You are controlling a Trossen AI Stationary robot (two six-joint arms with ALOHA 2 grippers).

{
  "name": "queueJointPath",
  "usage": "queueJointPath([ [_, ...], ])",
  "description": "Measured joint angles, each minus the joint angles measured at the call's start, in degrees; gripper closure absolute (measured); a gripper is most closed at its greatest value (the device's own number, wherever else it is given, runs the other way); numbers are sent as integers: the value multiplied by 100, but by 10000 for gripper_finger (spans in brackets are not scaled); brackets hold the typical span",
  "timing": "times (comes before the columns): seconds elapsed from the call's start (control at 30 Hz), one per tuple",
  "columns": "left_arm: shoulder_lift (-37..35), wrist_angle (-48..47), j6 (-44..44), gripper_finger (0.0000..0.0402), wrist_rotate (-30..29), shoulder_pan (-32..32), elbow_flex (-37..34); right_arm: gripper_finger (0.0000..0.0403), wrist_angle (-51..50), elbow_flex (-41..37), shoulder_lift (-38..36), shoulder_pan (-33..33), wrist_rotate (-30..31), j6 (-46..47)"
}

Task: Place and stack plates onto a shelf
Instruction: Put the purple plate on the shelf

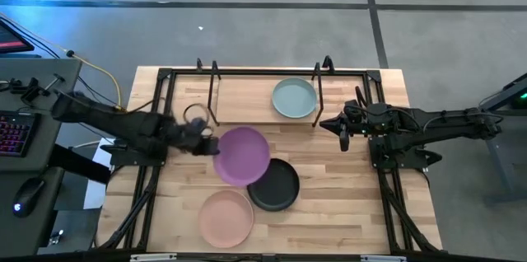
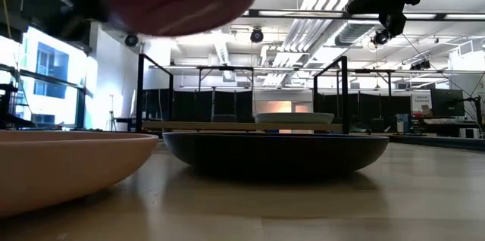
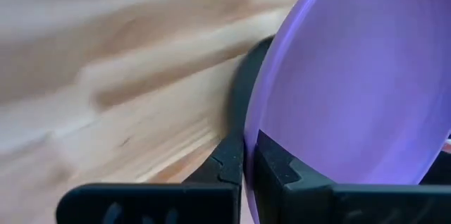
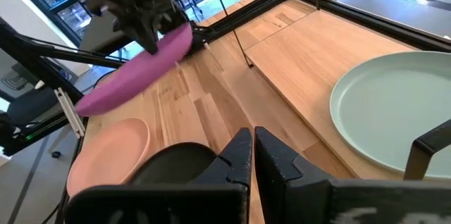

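My left gripper (image 1: 204, 142) is shut on the purple plate (image 1: 243, 155), which is in the air above the table's middle and shows tilted in the right wrist view (image 4: 137, 76). The black plate (image 1: 274, 185) and the pale pink plate (image 1: 226, 217) lie flat on the table nearer the front. The pale blue-green plate (image 1: 295, 97) lies flat on the right half of the shelf's wooden board (image 1: 243, 101). My right gripper (image 1: 343, 133) is shut and empty, just right of the shelf, above the table. My left gripper pinches the purple plate's rim (image 3: 262, 115) between its two fingers, one on the inner face and one on the underside. The fingers come slanting down from the table's left side. The plate is lifted clear and tilted, stretching away from the fingers over the black plate's edge (image 3: 239, 90).
A larger black metal frame (image 1: 165, 77) runs around the table top and the shelf. The shelf's left half (image 1: 239, 97) is bare board. The shelf's wire legs (image 1: 216, 93) stand up at its ends. A keyboard and mouse (image 1: 16, 130) sit off the table's left.
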Motion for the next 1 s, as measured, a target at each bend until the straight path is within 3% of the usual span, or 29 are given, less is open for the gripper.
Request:
queueJointPath([
  [0.33,1592,-9,3167,401,901,2430,2064,403,-22,0,0,0,0,2],
  [0.53,2509,-435,4598,401,1227,3886,3086,403,-63,0,0,0,-5,9],
  [0.7,3278,-725,5397,401,1348,4406,3685,403,-215,0,-2,0,-27,29],
  [1.0,4220,-1234,7032,402,1635,4692,4204,403,-299,0,-2,0,-46,157],
])
